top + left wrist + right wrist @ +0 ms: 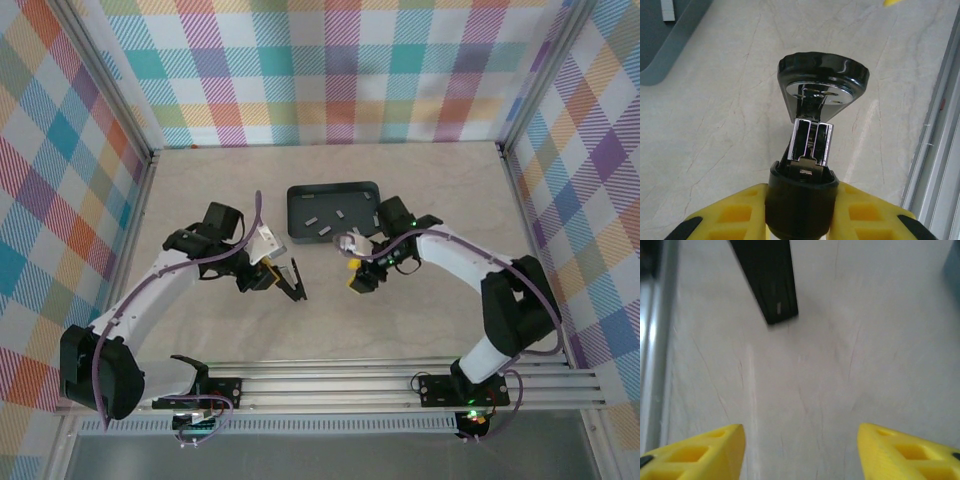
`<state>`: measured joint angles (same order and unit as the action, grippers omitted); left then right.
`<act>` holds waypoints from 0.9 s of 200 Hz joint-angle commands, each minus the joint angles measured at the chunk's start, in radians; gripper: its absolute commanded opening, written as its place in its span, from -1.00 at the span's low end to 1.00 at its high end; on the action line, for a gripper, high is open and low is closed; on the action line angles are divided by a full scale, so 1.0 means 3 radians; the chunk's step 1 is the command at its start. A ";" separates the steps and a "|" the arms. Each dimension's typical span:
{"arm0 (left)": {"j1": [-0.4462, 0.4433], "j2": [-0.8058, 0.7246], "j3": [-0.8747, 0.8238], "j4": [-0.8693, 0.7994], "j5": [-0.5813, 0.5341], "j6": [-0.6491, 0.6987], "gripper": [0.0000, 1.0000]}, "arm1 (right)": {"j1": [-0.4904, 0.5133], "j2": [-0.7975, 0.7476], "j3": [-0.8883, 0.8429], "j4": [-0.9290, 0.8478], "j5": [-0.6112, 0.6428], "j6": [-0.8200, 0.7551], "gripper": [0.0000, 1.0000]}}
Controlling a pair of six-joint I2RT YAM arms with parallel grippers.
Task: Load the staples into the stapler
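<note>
The left claw was clamped on the black front end of the stapler, with a yellow finger on either side. The stapler's chrome channel showed beneath its rounded black top, above the pale table. The right claw hung over bare table near the stapler's other end, its fingers apart and nothing between them. The staples lay scattered in the dark tray, behind both claws.
</note>
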<state>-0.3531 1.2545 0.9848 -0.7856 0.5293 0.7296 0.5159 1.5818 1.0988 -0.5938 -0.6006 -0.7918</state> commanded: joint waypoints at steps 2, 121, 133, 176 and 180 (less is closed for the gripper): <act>-0.0084 0.0021 0.0157 0.0003 0.0158 0.0114 -1.00 | 0.0132 -0.0058 0.0264 0.0091 -0.0515 0.0280 0.34; -0.0126 0.0032 0.0188 0.0078 0.0305 0.0111 -1.00 | 0.0799 0.0427 0.0779 0.0593 -0.0727 0.0566 0.36; -0.0137 0.0033 0.0185 0.0083 0.0312 0.0109 -1.00 | 0.0818 0.0468 0.0781 0.0663 -0.0718 0.0600 0.33; -0.0160 0.0054 0.0210 0.0074 0.0317 0.0125 -1.00 | 0.0821 0.0543 0.0755 0.0867 -0.0601 0.0689 0.29; -0.0163 0.0057 0.0214 0.0074 0.0319 0.0125 -1.00 | 0.0821 0.0549 0.0758 0.0872 -0.0601 0.0686 0.26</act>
<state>-0.3927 1.2709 0.9989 -0.8005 0.5606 0.7502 0.7567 1.7405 1.3117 -0.3843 -0.7715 -0.6052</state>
